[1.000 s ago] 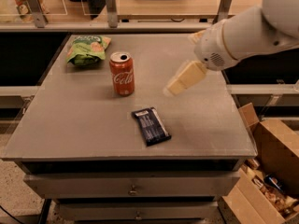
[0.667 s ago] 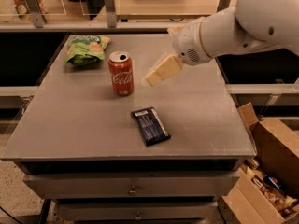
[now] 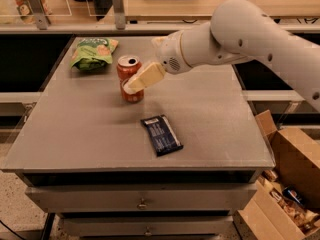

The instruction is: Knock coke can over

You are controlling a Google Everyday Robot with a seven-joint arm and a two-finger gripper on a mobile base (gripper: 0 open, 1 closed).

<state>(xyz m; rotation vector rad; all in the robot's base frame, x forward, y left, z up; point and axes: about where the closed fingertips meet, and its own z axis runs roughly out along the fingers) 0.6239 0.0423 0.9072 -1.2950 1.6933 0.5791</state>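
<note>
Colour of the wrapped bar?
Dark blue wrapped bar, camera view; gripper at the coke can.

Red-orange aluminium coke can (image 3: 125, 70) with silver top, cream-coloured gripper (image 3: 130, 87) across the can's front, white robot arm (image 3: 250, 34), green crinkly snack bag (image 3: 92, 52), flat dark blue wrapper (image 3: 161, 134), grey tabletop (image 3: 215, 119)

Robot test lab, by the look of it.
Grey work table (image 3: 215, 129) with drawers (image 3: 100, 199), cardboard boxes (image 3: 287, 154) alongside, wooden benches (image 3: 165, 6) behind, and the gripper (image 3: 132, 85) sits right at the coke can (image 3: 126, 70).
</note>
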